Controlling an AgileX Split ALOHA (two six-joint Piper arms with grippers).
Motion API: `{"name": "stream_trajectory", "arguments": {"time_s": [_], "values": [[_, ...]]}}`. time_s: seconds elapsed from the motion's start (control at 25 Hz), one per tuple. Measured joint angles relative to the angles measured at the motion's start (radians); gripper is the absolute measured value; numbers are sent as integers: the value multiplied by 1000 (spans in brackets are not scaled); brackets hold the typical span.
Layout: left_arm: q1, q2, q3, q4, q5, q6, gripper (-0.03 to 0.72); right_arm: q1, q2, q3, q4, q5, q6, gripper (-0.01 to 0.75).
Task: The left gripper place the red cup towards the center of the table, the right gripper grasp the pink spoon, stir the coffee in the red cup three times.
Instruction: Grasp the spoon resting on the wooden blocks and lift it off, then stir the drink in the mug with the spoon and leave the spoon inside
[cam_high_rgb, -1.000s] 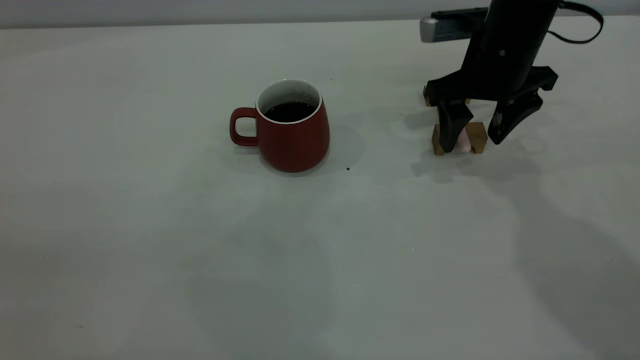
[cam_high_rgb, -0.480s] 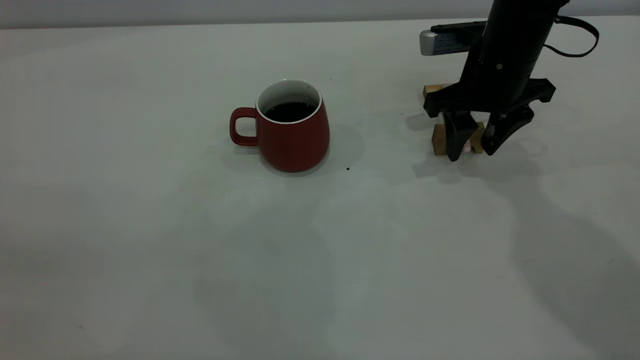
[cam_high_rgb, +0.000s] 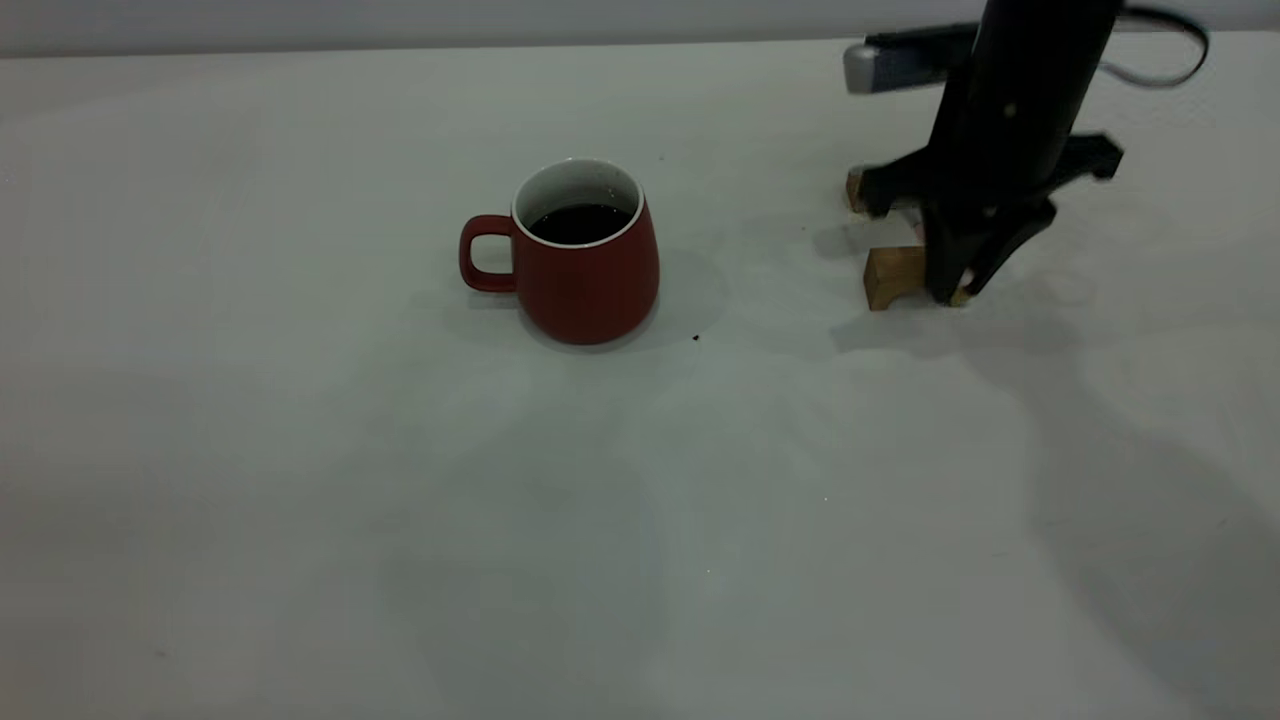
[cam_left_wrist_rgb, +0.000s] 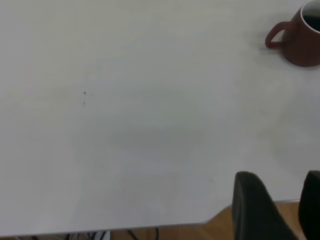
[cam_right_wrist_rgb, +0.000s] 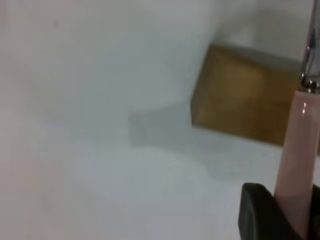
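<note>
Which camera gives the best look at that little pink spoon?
The right wrist view: the pink spoon runs up from the right gripper, its handle clear beside a wooden block. In the exterior view the gripper hides it. The left wrist view shows only the red cup.

A pale tabletop with a few things

The red cup stands near the middle; small wooden blocks sit off to one side.
</note>
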Motion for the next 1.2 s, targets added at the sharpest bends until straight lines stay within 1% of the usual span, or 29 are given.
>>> {"name": "stream_trajectory", "arguments": {"time_s": [0.12, 0.2, 0.28, 0.4, 0.56, 0.64, 0.76, 0.84, 0.96, 1.08, 1.2], "values": [[0, 0, 0, 0, 0, 0, 299, 0, -64, -43, 15, 105, 27, 145], [0, 0, 0, 0, 0, 0, 299, 0, -115, -73, 66, 173, 59, 145], [0, 0, 0, 0, 0, 0, 299, 0, -155, -104, 192, 235, 124, 145], [0, 0, 0, 0, 0, 0, 299, 1, -186, -130, 429, 268, 253, 145], [0, 0, 0, 0, 0, 0, 299, 12, -186, -133, 750, 271, 406, 145], [0, 0, 0, 0, 0, 0, 299, 22, -185, -133, 880, 270, 499, 145], [0, 0, 0, 0, 0, 0, 299, 46, -169, -133, 1047, 250, 692, 145], [0, 0, 0, 0, 0, 0, 299, 75, -150, -133, 1159, 228, 821, 145], [0, 0, 0, 0, 0, 0, 299, 118, -123, -133, 1262, 187, 935, 145], [0, 0, 0, 0, 0, 0, 299, 155, -97, -133, 1336, 132, 963, 145], [0, 0, 0, 0, 0, 0, 299, 167, -56, -133, 1377, 107, 967, 145]]}}
